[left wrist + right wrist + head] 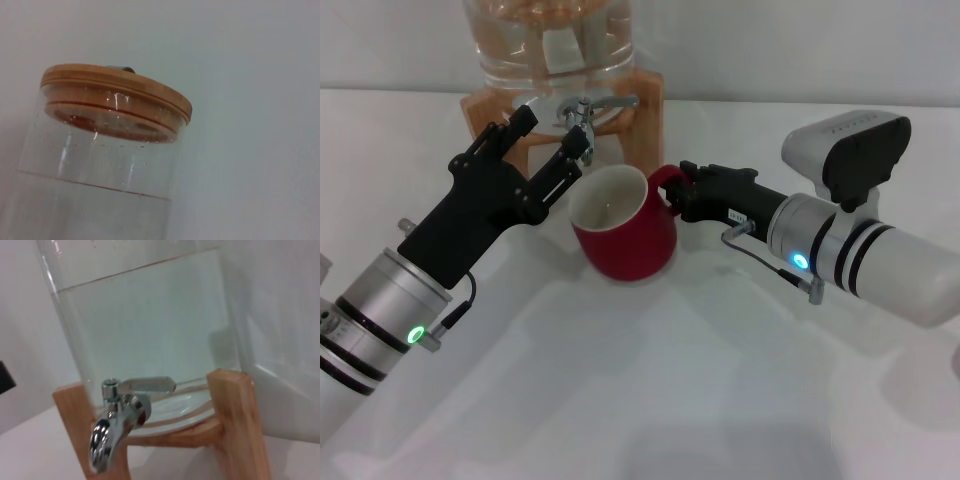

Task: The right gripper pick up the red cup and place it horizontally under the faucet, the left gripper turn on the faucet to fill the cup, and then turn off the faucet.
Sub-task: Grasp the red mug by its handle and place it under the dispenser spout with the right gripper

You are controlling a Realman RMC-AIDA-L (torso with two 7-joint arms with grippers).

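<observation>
The red cup (625, 235) is in front of and just below the faucet (582, 112), tilted so its off-white inside faces up and toward me. My right gripper (678, 196), on the blue-lit arm, is shut on the cup's red handle from the right. My left gripper (553, 132), on the green-lit arm, is open, with its fingers both to the left of the faucet's spout and just left of the cup's rim. The right wrist view shows the chrome faucet (112, 425) close up, with its flat lever (147, 385) lying level out to one side. No water runs from it.
The faucet sits on a clear glass jar (150, 325) with water in it, held in a wooden stand (645, 120). The left wrist view shows the jar's wooden lid (115, 95). The white table (650, 380) stretches toward me.
</observation>
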